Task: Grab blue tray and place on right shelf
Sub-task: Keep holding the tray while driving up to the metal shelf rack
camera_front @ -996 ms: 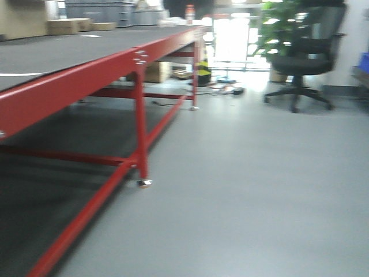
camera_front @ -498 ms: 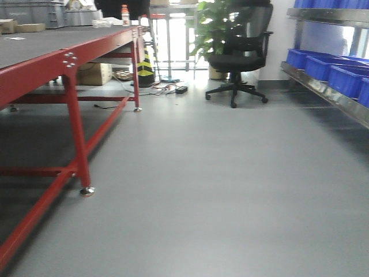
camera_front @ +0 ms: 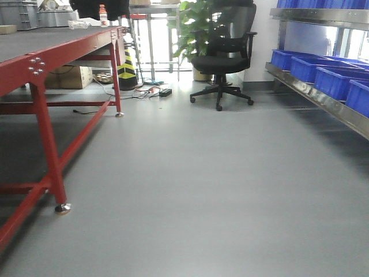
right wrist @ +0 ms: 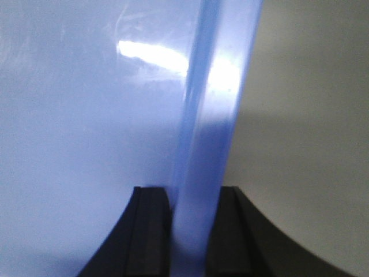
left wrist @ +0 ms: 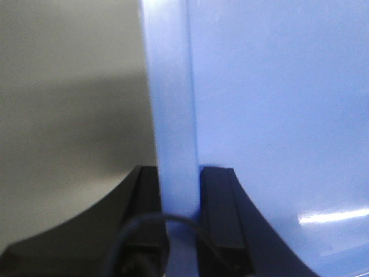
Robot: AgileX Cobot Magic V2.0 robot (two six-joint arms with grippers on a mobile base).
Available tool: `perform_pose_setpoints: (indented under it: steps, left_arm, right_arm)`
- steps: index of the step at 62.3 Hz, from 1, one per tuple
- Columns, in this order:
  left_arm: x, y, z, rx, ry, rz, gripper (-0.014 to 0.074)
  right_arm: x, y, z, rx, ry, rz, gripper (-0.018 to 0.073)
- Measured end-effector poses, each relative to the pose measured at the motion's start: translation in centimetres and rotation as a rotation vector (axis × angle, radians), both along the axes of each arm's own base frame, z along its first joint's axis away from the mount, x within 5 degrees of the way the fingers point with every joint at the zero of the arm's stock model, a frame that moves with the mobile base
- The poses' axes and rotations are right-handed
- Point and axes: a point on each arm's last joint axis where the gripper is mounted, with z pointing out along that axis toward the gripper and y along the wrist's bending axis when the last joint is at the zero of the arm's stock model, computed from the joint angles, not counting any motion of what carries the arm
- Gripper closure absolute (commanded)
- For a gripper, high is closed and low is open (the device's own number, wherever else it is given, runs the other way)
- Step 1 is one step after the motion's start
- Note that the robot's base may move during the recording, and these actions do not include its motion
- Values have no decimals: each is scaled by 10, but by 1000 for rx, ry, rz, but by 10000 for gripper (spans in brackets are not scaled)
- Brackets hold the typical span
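**A:** Where is the tray?

**B:** Both grippers hold the blue tray (left wrist: 277, 104). In the left wrist view its rim runs straight from 12 o'clock down to 6 o'clock. The left gripper (left wrist: 180, 179) has its two black fingers pressed against that rim, one on each side. The tray's flat face fills everything toward 3 o'clock.

**A:** And the right side?

**B:** The grip is the same there. The right gripper (right wrist: 193, 199) is clamped on a rim at 6 o'clock in its own view, and the tray's face spreads toward 9 o'clock.

**A:** How does the tray look?

**B:** It is light blue, smooth and glossy, with white glints of light on it. The rim shows as a paler band.

**A:** And the shelf?

**B:** In the front view the right shelf (camera_front: 314, 95) runs along at 3 o'clock. It has a shiny steel lip, and dark-blue bins (camera_front: 328, 75) sit on it. A red table (camera_front: 34, 69) stands at 9 o'clock and a black chair (camera_front: 222, 63) near 12 o'clock.
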Motion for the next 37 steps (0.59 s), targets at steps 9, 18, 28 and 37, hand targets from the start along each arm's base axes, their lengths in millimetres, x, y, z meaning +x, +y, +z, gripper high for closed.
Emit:
perform_pose_setpoints:
  steps: [9, 18, 28, 37]
  left_arm:
    - [0, -1, 0, -6, 2, -2, 645]
    - [0, -1, 0, -9, 4, -3, 645]
    - [0, -1, 0, -10, 4, -3, 645]
    - [0, -1, 0, -11, 4, -3, 645]
  right_arm:
    - [0, 0, 0, 0, 0, 0, 504]
    - [0, 0, 0, -3, 1, -1, 504]
    - [0, 0, 0, -4, 0, -1, 504]
    - [0, 0, 0, -4, 0, -1, 504]
